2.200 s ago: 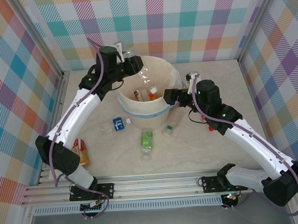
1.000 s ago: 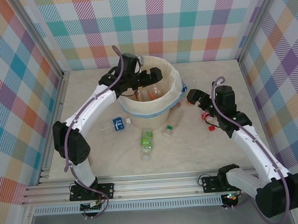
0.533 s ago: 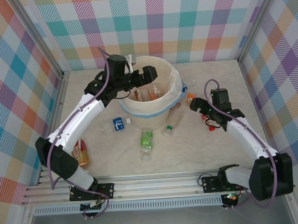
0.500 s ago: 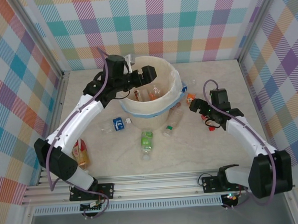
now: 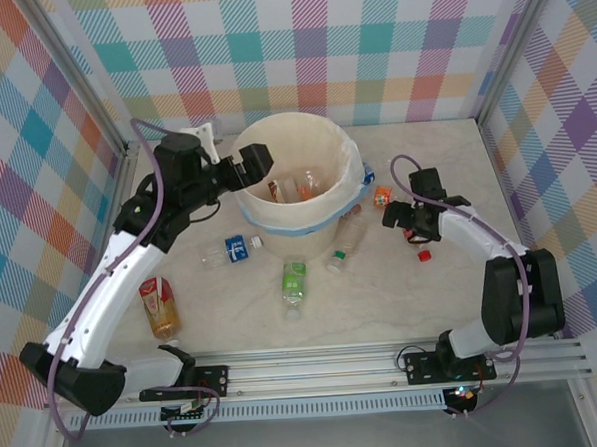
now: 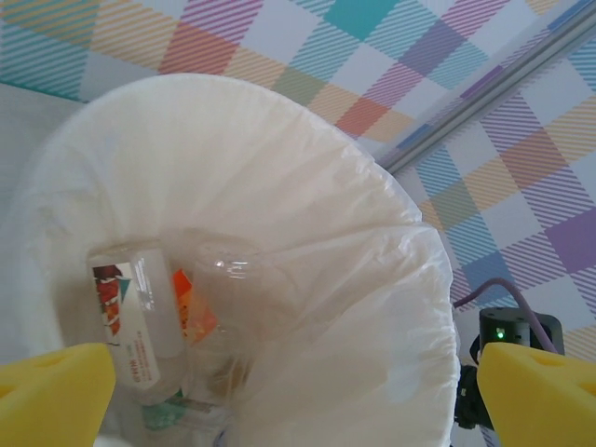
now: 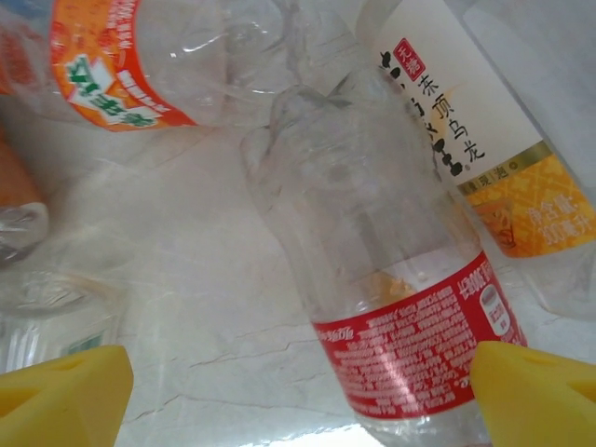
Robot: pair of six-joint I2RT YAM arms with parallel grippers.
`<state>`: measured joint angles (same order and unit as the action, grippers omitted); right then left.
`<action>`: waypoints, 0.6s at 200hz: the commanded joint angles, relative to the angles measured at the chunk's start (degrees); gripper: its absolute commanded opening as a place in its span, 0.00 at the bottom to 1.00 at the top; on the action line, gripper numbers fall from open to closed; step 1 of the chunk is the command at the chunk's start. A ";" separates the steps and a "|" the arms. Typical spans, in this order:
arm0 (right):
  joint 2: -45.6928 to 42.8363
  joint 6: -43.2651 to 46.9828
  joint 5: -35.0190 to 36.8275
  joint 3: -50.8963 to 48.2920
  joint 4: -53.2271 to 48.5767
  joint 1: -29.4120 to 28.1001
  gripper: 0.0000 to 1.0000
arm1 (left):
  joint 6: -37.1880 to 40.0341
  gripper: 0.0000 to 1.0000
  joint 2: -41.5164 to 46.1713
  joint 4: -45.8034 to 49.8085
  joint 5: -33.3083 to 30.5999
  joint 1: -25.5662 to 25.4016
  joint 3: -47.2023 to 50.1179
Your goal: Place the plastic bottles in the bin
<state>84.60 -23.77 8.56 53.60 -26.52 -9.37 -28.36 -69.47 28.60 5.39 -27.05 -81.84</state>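
Observation:
The bin (image 5: 348, 181) is a cream-white bucket at the table's back middle; the left wrist view looks into the bin (image 6: 391, 279) at a white bottle (image 6: 126, 312) and an orange-labelled one (image 6: 197, 303). My left gripper (image 5: 250, 164) hangs open at the bin's left rim, and between its yellow fingertips (image 6: 51, 396) there is nothing. My right gripper (image 5: 403, 218) is low over bottles to the right of the bin, open, with a red-labelled clear bottle (image 7: 410, 335) lying between its fingertips (image 7: 535, 396). Beside it lie an orange-labelled bottle (image 7: 112, 65) and a white-and-yellow one (image 7: 466, 140).
More bottles lie on the table in front of the bin: a blue-labelled one (image 5: 235, 249), a green one (image 5: 295, 284), a green-capped one (image 5: 345, 243) and an orange one (image 5: 161, 306) at the near left. A red cap (image 5: 423, 255) shows beside the right gripper.
My left gripper has drawn back leftward from over the bin's opening to its left rim. My right gripper has come down onto the bottles right of the bin, and its jaws have narrowed slightly.

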 commanded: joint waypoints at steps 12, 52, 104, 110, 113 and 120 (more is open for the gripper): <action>4.07 2.99 3.67 3.68 -2.59 0.23 0.92 | 2.89 1.00 5.83 3.39 -6.28 0.60 2.99; 10.39 4.60 5.54 8.04 -6.71 0.22 0.91 | 2.05 1.00 9.86 6.90 -13.19 1.63 6.04; 16.24 7.63 4.93 10.64 -8.23 0.14 0.83 | -0.84 1.00 12.17 7.97 -15.90 4.81 11.77; 16.52 7.88 3.95 10.64 -7.88 0.10 0.82 | -1.31 1.00 12.39 7.86 -15.91 5.17 12.79; 16.69 7.87 3.62 10.64 -7.78 -0.02 0.81 | -1.67 1.00 12.57 7.80 -15.88 5.43 13.22; 16.92 7.95 2.91 10.56 -7.44 -0.12 0.80 | -2.23 1.00 12.82 7.63 -15.74 5.96 14.10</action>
<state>100.18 -17.80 13.63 62.81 -32.64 -9.34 -28.45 -58.28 35.81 -8.67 -23.16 -70.39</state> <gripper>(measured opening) 0.819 0.999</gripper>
